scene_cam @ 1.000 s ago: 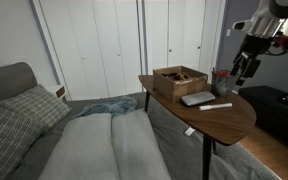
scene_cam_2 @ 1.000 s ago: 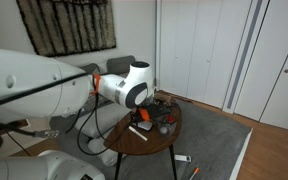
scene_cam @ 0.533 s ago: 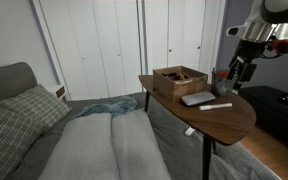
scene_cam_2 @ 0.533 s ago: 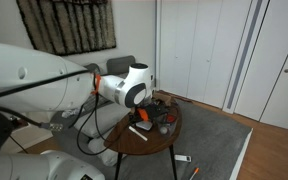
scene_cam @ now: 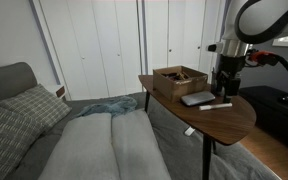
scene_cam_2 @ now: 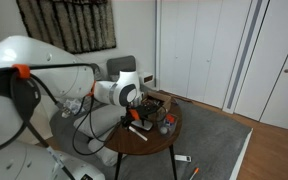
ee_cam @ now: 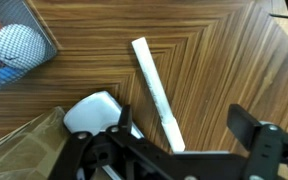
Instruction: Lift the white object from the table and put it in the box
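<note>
**Gripper spread wide above the white stick on the table**

In the wrist view a wire basket (ee_cam: pixel 34 25) fills the upper left corner, and a pale rounded thing (ee_cam: pixel 94 110) sits at lower left. The white stick (ee_cam: pixel 156 92) lies slantwise across the middle of the wooden table (ee_cam: pixel 234 60). Its lower end reaches between the fingers of the gripper (ee_cam: pixel 174 150), which are released and grasp nothing. In an exterior view the box (scene_cam: pixel 179 80) stands at frame centre. The white stick lies right of the box and outside it, with the gripper hanging just above it.
</note>
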You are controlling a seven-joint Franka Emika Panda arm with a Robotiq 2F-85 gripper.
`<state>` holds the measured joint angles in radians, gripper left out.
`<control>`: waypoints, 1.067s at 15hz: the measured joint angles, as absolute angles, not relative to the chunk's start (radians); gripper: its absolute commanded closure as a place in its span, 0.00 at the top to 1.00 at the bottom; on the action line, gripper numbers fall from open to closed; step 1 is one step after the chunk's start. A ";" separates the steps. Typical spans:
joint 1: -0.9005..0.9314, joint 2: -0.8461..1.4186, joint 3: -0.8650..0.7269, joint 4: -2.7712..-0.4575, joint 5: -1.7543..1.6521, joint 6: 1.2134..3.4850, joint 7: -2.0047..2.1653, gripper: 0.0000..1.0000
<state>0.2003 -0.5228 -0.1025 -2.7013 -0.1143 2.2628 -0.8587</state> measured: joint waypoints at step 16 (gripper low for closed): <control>0.190 -0.377 -0.092 -2.721 -0.108 2.401 -0.844 0.23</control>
